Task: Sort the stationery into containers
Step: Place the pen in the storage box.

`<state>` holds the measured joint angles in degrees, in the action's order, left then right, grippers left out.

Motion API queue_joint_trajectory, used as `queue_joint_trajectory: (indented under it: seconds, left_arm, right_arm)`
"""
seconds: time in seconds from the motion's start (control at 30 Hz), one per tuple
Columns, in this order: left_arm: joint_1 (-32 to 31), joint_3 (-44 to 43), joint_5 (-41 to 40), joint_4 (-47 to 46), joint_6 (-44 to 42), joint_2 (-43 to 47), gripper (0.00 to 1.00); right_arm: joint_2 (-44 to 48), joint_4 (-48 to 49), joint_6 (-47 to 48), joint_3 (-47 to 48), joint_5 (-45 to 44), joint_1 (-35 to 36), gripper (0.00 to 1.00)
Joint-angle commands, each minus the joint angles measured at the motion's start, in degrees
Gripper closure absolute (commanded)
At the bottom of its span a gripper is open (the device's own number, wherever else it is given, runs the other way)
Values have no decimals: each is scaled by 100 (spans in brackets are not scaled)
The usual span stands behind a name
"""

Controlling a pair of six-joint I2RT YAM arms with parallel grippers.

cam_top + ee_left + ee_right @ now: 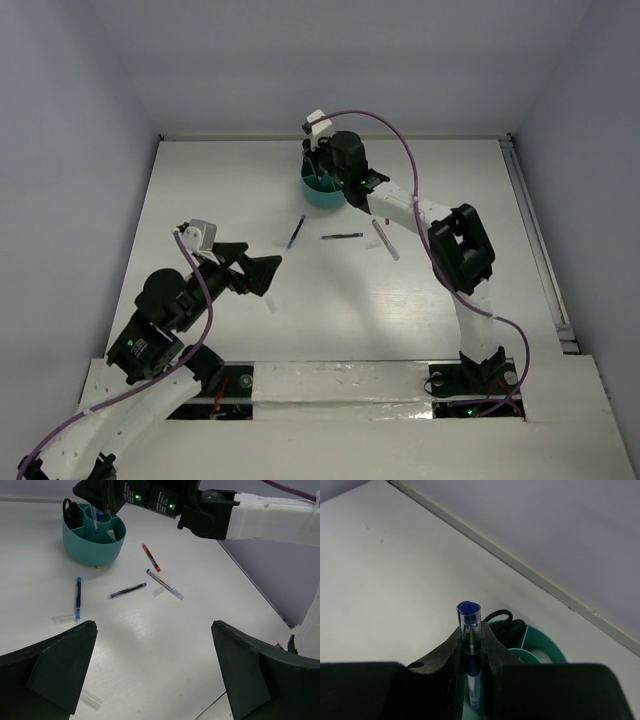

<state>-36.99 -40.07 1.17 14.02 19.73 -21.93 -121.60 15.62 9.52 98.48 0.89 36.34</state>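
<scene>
The teal cup [322, 193] [94, 545] [540, 645] stands at the back of the table, split by dividers. My right gripper [322, 172] [470, 642] hovers over it, shut on an upright blue pen [469, 630] [94, 520] whose tip points down into a compartment. Lying loose on the table in front of the cup are a blue pen [78, 598] [296, 232], a dark pen [127, 590] [342, 236], a red pen [151, 557] and a pale pen [164, 584] [385, 240]. My left gripper [270, 268] [152, 625] hangs open above bare table, holding nothing.
Black scissors [70, 510] [500, 617] stand in one compartment of the cup. Clear pen caps lie at the left [64, 619] and close to my left finger [91, 699]. The table's back edge [520, 567] meets the wall just behind the cup.
</scene>
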Motion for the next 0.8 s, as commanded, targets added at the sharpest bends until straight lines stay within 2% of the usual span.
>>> queue_joint_trajectory:
  seconds: [0.0, 0.23, 0.33, 0.37, 0.4, 0.47, 0.5, 0.63, 0.77]
  left_arm:
    - [95, 35, -55, -172, -92, 75, 1]
    - [157, 52, 24, -207, -118, 102, 1]
    - [210, 52, 50, -216, -127, 93, 1]
    - [210, 52, 50, -216, -127, 93, 1]
    - [210, 52, 59, -216, -127, 93, 1]
    - [210, 52, 68, -224, -136, 93, 1]
    - [210, 52, 76, -224, -136, 93, 1]
    - [210, 52, 68, -224, -136, 75, 1]
    - [263, 44, 59, -216, -136, 31, 1]
  right_arm:
    - [-127, 100, 349, 444, 175, -4, 100]
    - [-197, 38, 393, 330, 245, -4, 100]
    - [-136, 82, 358, 137, 237, -4, 86]
    - [-118, 73, 358, 93, 219, -4, 78]
    - [-118, -31, 349, 110, 210, -4, 63]
    - [-101, -129, 314, 145, 71, -4, 52]
    - [-92, -225, 305, 172, 17, -4, 44]
    - [83, -314, 191, 58, -53, -4, 29]
    - [409, -322, 42, -144, -53, -4, 25]
